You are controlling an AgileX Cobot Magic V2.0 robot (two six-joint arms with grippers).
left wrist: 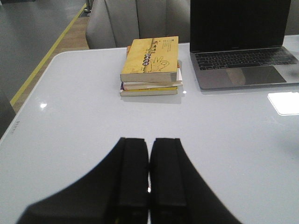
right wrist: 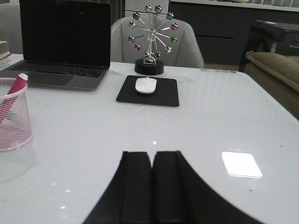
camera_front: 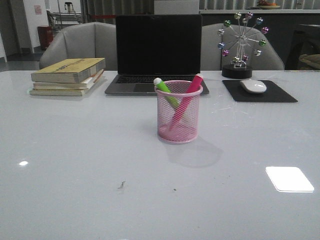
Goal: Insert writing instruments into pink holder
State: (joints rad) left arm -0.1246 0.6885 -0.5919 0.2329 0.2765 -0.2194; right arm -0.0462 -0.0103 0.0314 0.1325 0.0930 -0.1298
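The bright green marker (camera_front: 165, 92) and the magenta pink marker (camera_front: 186, 101) lean crossed inside the round pink wire-mesh holder (camera_front: 178, 113), propped by its rim, so the task looks finished. The left gripper (left wrist: 149, 163) and right gripper (right wrist: 152, 177) have their fingers pressed together, empty, above the pale table (camera_front: 75, 165).

From where I stand, only the fingers of each arm show. The left gripper (left wrist: 148, 177) has two matte black, blocky fingers with squared tips, flaring out into broad curved shoulders. The right gripper (right wrist: 152, 186) looks the same: plain black, with no visible markings, screws or cables.
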